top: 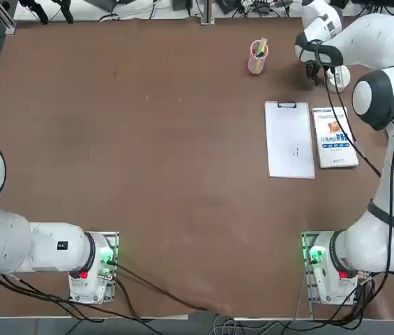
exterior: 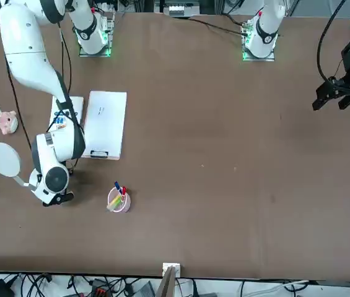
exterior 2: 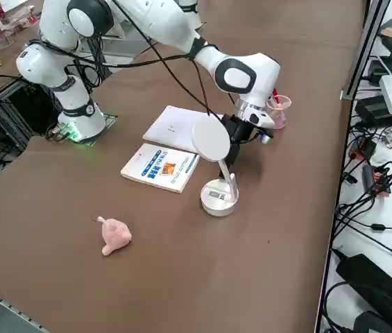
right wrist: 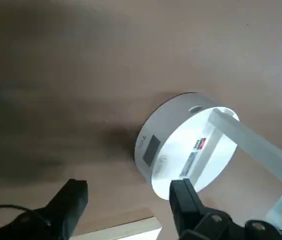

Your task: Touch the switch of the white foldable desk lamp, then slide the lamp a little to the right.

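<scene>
A brown table (top: 148, 153) is seen, cables (exterior 2: 376, 187) strewn along its edge; the right gripper (right wrist: 128, 192) is held wide open, empty.

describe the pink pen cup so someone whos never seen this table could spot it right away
On the big brown table, find the white clipboard. The cup stands past the clip end, on the side away from the robot's bases, slightly toward the robot's left. It is a small, pale pink round holder with pens sticking out, unlike the flat clipboard and the white lamp.
</scene>
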